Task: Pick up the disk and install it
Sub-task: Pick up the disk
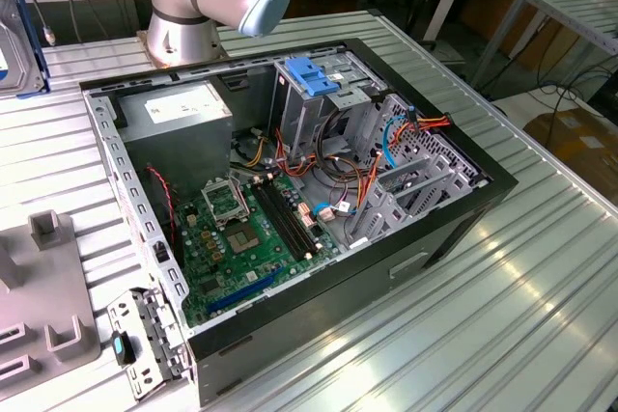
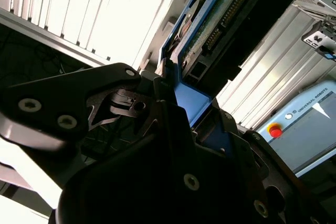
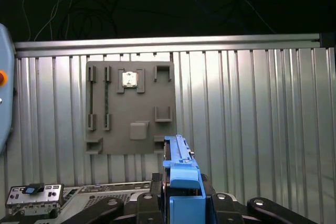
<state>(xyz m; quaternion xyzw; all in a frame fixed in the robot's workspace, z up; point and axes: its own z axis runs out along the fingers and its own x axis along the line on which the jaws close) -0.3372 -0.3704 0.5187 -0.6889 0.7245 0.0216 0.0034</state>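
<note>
Gripping the disk (image 3: 181,177) by its blue bracket, your claw (image 3: 181,195) is closed on it. A black finger (image 3: 155,184) sits against each flat side, and you see the slab end-on, held clear of the ribbed metal table (image 3: 252,129). In the second wrist view the same disk (image 2: 220,22) shows its green circuit board and a row of connector pins, reaching out past the claw (image 2: 186,103). Right at the disk's end in view you have the grey fixture plate (image 3: 131,108), its near corner meeting it, then the table's edge rail (image 3: 168,42) with dark floor behind. The teach pendant (image 2: 310,129) lies off to one side. In the exterior view the open computer case (image 1: 454,229) rests on the table, its drive cage (image 1: 299,123) upright near the arm's base (image 1: 179,26). The claw's black body hides much of the disk, so you cannot tell how deep it sits between the fingers.
</note>
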